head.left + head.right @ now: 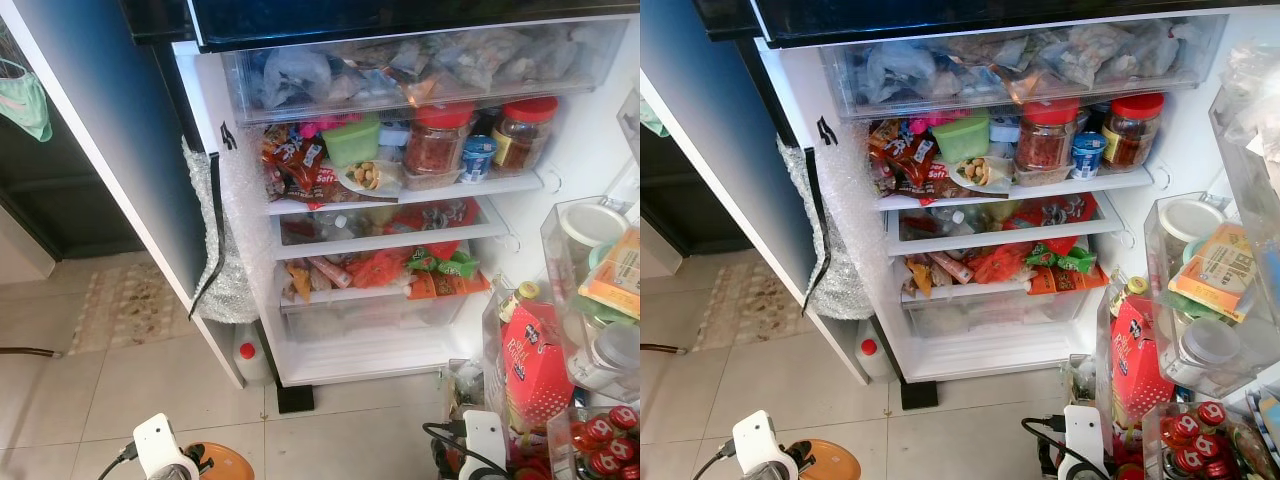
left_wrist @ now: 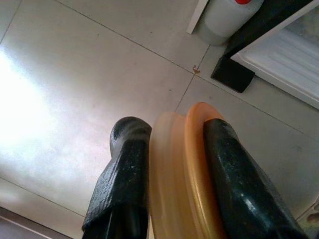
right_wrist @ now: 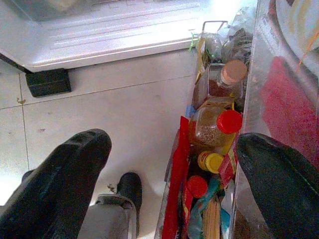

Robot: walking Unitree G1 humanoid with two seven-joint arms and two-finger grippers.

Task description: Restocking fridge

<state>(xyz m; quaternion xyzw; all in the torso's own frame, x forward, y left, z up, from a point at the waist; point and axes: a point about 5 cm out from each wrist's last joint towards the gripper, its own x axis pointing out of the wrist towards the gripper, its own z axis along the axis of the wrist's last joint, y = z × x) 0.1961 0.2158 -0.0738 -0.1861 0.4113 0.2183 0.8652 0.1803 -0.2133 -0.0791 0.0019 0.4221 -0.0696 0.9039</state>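
I've got the round orange plastic lidded container [image 2: 184,174] pinched edge-on in my left gripper [image 2: 172,169], low over the tiled floor [image 2: 75,74] in front of the open white fridge [image 1: 400,250]. It looks light, stiff and smooth, so I judge it could slip; holding across the rim seems right. My right gripper [image 3: 174,169] hangs spread wide and empty beside the fridge's door racks.

Fridge [image 1: 300,345] before me, door open, shelves crowded: two red-lidded jars [image 1: 437,140] and a green box [image 1: 351,140] on the upper shelf. Orange lidded container [image 2: 187,174] clamped on edge between my left end effector [image 2: 172,169] fingers, above the tiled floor.
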